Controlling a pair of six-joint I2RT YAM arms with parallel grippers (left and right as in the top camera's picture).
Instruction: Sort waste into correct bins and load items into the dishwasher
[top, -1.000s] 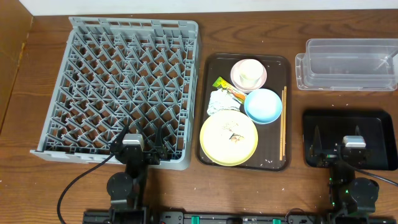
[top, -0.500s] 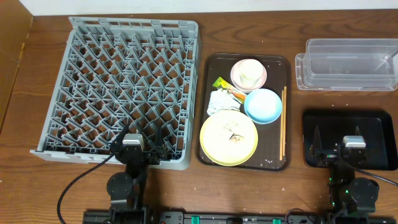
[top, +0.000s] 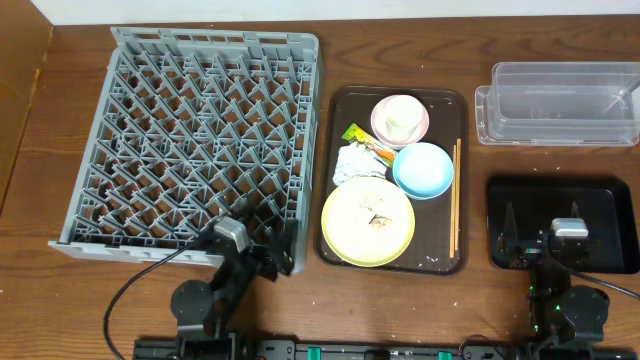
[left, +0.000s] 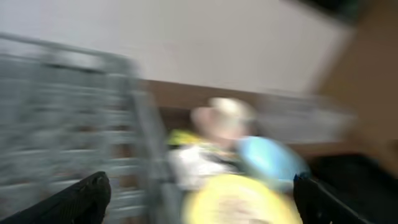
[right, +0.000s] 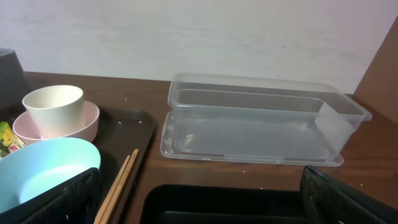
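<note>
The grey dishwasher rack (top: 200, 140) fills the left of the table. On the brown serving tray (top: 440, 240) lie a yellow plate (top: 367, 222) with crumbs (top: 380, 220), a light blue bowl (top: 423, 170), a cream cup (top: 400, 118) on a pink saucer (top: 422, 125), a white napkin (top: 358, 165), a green-and-orange wrapper (top: 362, 135) and chopsticks (top: 456, 195). My left gripper (top: 272, 252) is open and empty at the rack's front right corner, turned toward the plate (left: 239, 199); its view is blurred. My right gripper (top: 545, 225) hangs open and empty over the black tray (top: 600, 200).
The clear tub (top: 560, 105) stands at the back right, behind the black tray (right: 217, 199). In the right wrist view the tub (right: 249, 118) sits straight ahead, with the chopsticks (right: 121, 183), bowl (right: 46, 165) and cup (right: 53, 102) to the left.
My left gripper has swung right, from facing the rack to pointing at the serving tray. The right arm has not moved, and nothing on the table has shifted.
</note>
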